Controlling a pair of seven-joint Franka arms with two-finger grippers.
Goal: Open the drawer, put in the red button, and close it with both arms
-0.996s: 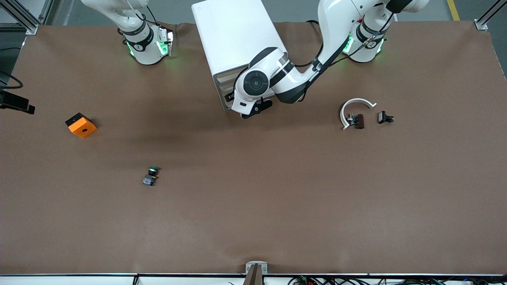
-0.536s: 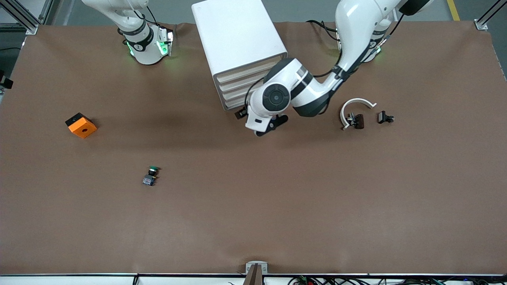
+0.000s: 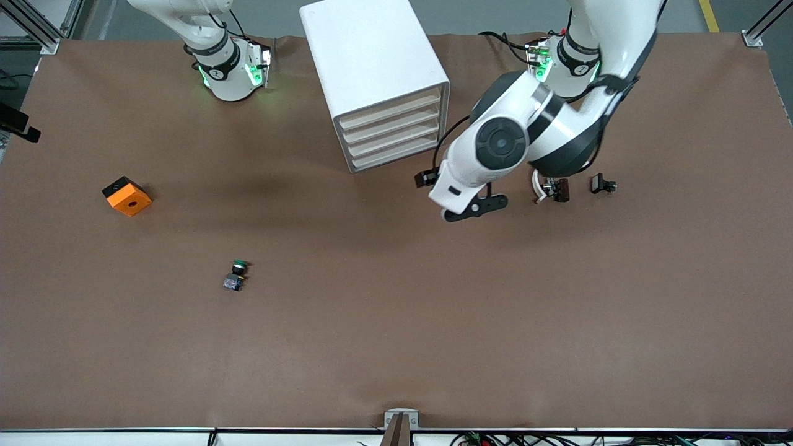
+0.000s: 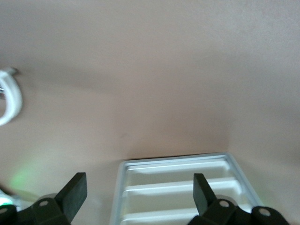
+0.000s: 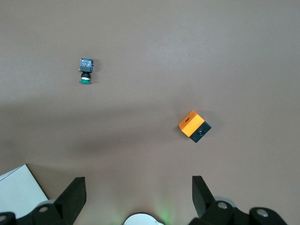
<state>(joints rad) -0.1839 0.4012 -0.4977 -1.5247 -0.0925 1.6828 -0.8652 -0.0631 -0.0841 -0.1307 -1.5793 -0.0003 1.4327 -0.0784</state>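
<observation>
A: Since the earlier frame, the left arm is seen to have been swung away from the cabinet (image 3: pixel 365 49) front, up and toward its own end of the table; nothing on the table is shifted.

B: How are the grippers held?

A: The left gripper (image 4: pixel 138 180) is spread wide and empty, over bare table in front of the cabinet and aimed at the drawer fronts. The right gripper (image 5: pixel 137 183) is likewise wide and empty, and its arm waits by its base.

B: And the task's things?

A: The drawer (image 3: pixel 390 110), uppermost of four, is judged shut, flush with the three below. A small dark-reddish piece just beside the white ring (image 4: pixel 10 101) is taken to be the red button (image 3: pixel 560 189), though its cap is not clearly made out; it lies at the left arm's end of the table.

B: Which relation matters for the next move?

A: From the left gripper the drawer lies toward the right arm's end, with its front edge run slantwise across the table. The left arm is judged much the nearer to both drawer and button
</observation>
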